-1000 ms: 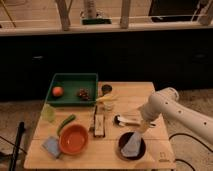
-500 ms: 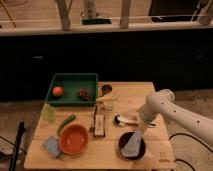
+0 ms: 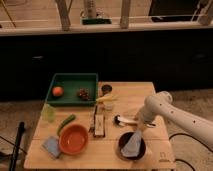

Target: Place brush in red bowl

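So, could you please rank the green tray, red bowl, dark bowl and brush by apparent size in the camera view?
1. green tray
2. red bowl and dark bowl: nearly alike, so I won't rank them
3. brush, smallest

The gripper is at the brush's handle end.

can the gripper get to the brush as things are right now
Probably yes. The gripper sits right at the white handle end of the brush, with nothing between them; the dark bowl lies just nearer the camera, off that line.
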`<state>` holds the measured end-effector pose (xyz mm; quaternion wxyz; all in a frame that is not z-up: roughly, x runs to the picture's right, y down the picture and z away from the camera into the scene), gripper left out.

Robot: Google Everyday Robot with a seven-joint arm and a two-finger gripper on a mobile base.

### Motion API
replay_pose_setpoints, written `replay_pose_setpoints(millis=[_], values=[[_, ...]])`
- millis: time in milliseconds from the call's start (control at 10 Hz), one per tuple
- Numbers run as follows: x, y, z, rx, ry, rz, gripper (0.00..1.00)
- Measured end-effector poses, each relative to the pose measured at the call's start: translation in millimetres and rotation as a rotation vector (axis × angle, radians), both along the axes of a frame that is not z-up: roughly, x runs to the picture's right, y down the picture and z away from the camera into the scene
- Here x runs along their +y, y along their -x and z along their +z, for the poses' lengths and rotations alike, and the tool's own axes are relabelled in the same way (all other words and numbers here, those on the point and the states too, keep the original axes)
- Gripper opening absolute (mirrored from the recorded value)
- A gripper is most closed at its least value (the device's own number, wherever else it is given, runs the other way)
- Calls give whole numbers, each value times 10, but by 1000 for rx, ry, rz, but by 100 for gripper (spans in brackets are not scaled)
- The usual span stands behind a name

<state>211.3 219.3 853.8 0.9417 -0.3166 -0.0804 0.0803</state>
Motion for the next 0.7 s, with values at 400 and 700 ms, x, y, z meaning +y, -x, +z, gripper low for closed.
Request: replay_pose_setpoints(millis=[400,700], values=[[3,-28,-23,1,7,-9,4],[-84,-37,-74,-8,-5,-19,0]])
